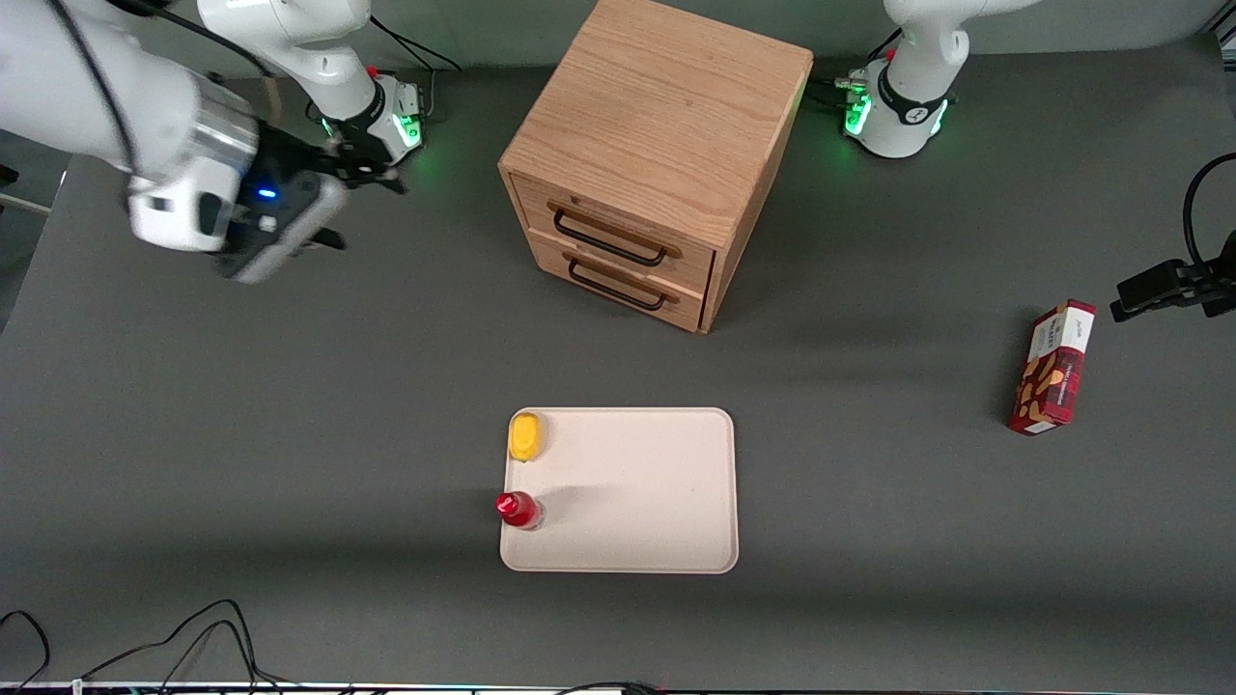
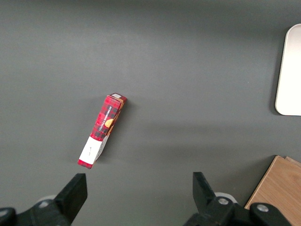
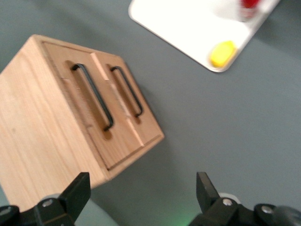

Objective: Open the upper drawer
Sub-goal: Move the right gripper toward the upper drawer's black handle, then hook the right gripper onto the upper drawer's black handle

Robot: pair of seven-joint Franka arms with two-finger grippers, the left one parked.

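Note:
The small oak cabinet (image 1: 666,106) stands on the grey table, farther from the front camera than the tray. Its upper drawer (image 1: 618,214) is shut flush, with a black wire handle (image 1: 608,238). The matching lower drawer (image 1: 628,275) below it is shut too. My right gripper (image 1: 346,208) hangs above the table toward the working arm's end, well apart from the cabinet. In the right wrist view the gripper (image 3: 141,193) is open and empty, and the upper drawer (image 3: 75,108) and its handle (image 3: 94,96) show ahead of the fingers.
A white tray (image 1: 657,541) lies nearer the front camera than the cabinet. It holds a yellow object (image 1: 525,436) and a red-capped bottle (image 1: 519,510). A red patterned box (image 1: 1053,367) lies toward the parked arm's end. Cables run along the table's front edge.

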